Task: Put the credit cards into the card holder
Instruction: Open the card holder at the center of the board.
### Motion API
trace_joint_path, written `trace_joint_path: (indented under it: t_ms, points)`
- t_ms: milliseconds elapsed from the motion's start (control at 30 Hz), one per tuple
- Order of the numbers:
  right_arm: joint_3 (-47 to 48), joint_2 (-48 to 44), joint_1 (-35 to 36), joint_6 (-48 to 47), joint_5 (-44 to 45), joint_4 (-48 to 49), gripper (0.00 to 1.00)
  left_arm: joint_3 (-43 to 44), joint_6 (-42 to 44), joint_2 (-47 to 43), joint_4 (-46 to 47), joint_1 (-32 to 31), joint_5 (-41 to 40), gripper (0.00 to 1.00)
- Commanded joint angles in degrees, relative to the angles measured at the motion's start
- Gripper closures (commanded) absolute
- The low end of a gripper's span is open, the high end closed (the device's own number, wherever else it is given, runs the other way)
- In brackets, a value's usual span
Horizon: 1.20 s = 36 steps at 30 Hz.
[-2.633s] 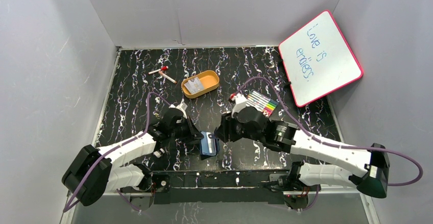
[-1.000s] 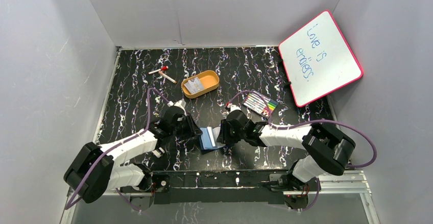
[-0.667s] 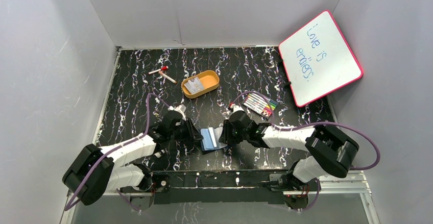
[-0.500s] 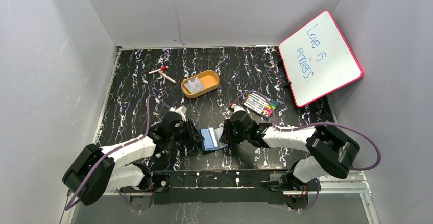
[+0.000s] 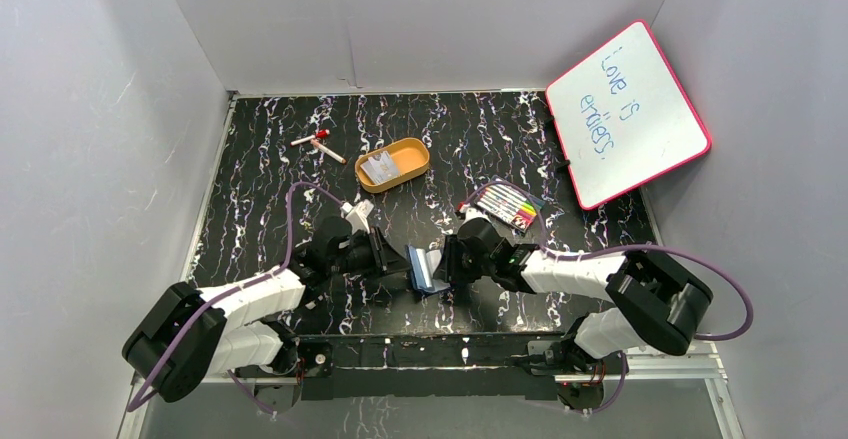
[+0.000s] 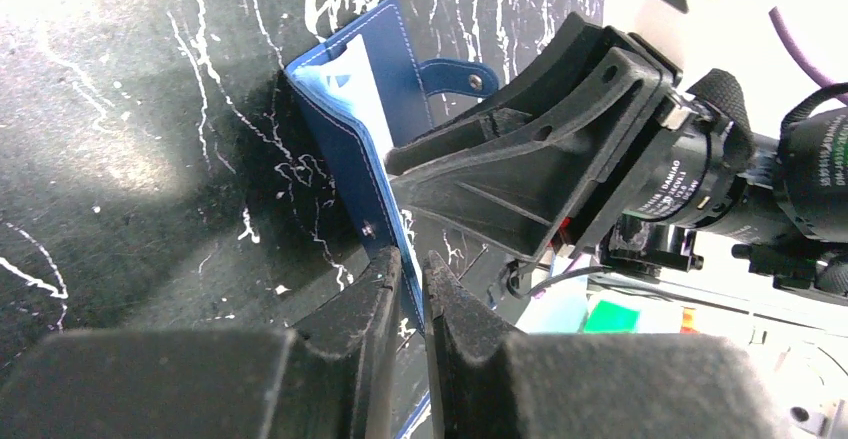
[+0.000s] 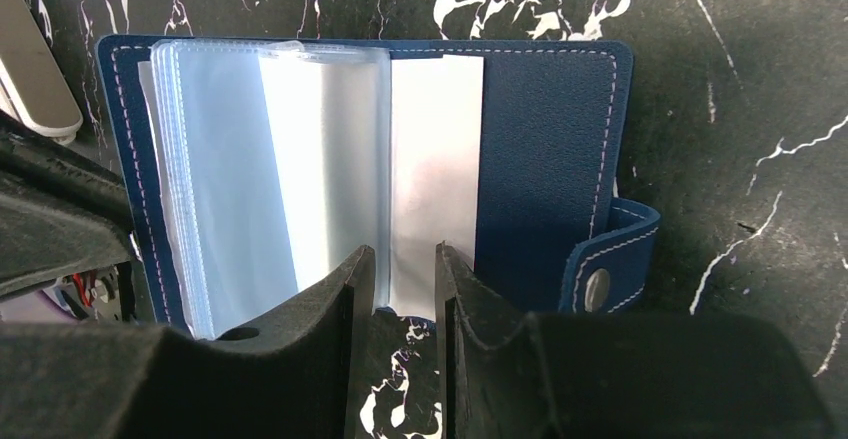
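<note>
Left wrist view, left tool (image 6: 408, 264) pinching card holder (image 6: 395, 79) cover, right tool (image 7: 400, 259) straddling inner sleeve (image 7: 320, 159), grip unclear

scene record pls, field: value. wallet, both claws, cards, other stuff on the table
card holder: dark navy folding wallet, open, clear plastic sleeves showing, between both claws
left claw: shut on the wallet's cover edge
right claw: at the sleeves' lower edge, grip unclear
cards: pale grey-white credit cards in orange oval tray
other: striped marker pack; pink-framed whiteboard
</note>
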Motion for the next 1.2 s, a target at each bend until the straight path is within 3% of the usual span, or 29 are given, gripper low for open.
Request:
trace_joint_path:
  t_ms: [0,100,267,367,500,733,800,1000,1167]
  points:
    - [-0.7,-1.6,-0.6,0.2,-0.2,1.1,0.63,-0.7,-0.3,-0.1,3.8,0.4,3.0,0.88]
    - [-0.8,-1.8,-0.7,0.2,-0.2,1.0,0.63,-0.4,-0.2,1.1,3.9,0.4,3.2,0.87]
    - [-0.8,-1.9,-0.7,0.1,-0.2,0.7,0.62,0.3,-0.1,3.4,3.9,0.4,3.5,0.68]
    - [-0.8,-1.9,-0.7,0.0,-0.2,0.6,0.62,0.9,0.1,4.0,3.8,0.4,3.5,0.66]
    - [-0.8,-1.9,-0.7,-0.1,-0.2,0.6,0.62,1.1,0.1,4.5,4.0,0.4,3.5,0.74]
    - [-0.6,-2.8,-0.7,-0.3,-0.2,0.0,0.63,0.5,0.2,4.4,4.4,0.4,3.4,1.00]
    - [-0.1,-3.7,-0.7,-0.8,0.4,-1.5,0.61,0.5,0.6,4.1,3.6,0.4,2.8,1.00]
    - [3.4,-10.7,-0.6,-5.4,4.5,-8.0,0.43,1.0,1.7,2.5,-0.9,0.4,-0.8,1.00]
    - [9.3,-10.1,0.8,-9.8,1.3,-10.7,0.39,1.6,0.6,2.3,-1.5,0.4,-1.6,1.00]
